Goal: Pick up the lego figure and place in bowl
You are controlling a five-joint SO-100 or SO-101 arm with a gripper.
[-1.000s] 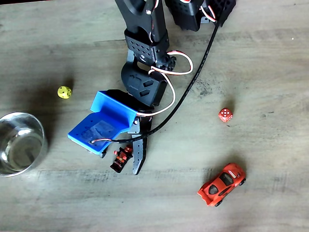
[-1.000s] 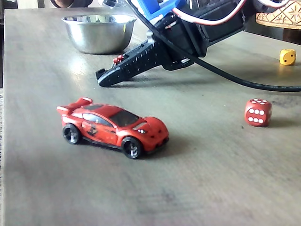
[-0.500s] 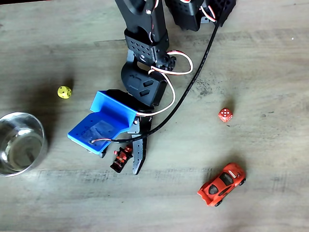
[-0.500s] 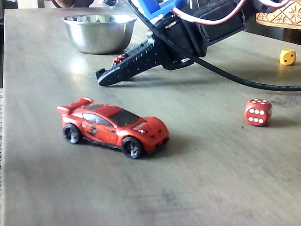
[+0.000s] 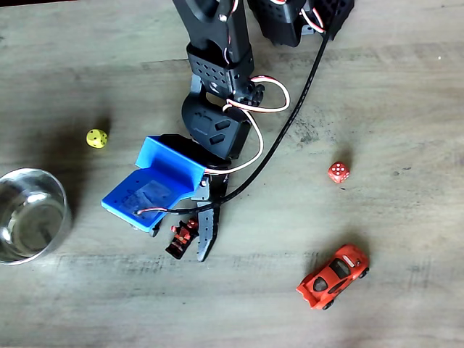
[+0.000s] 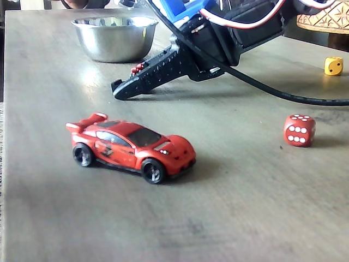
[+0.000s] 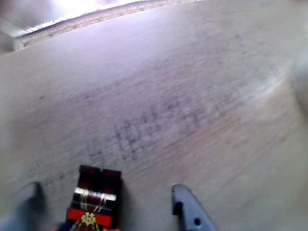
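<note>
The lego figure (image 5: 183, 238) lies on the wooden table, red with a black base, between the fingers of my gripper (image 5: 181, 246). In the wrist view the lego figure (image 7: 94, 202) rests nearer the blurred left finger, and a clear gap separates it from the right finger (image 7: 190, 216). The gripper (image 7: 105, 192) is open and lowered to the table. In the side fixed view one black finger (image 6: 147, 76) touches down in front of the lego figure (image 6: 137, 69). The silver bowl (image 5: 54, 199) stands at the left edge, and in the side view the bowl (image 6: 114, 43) is at the back.
A red-orange toy car (image 5: 333, 276) sits to the lower right, and close to the camera as the car (image 6: 131, 146) in the side view. A red die (image 5: 338, 172) lies right of the arm. A yellow die (image 5: 96, 138) lies above the bowl. A black cable (image 5: 290, 123) trails beside the arm.
</note>
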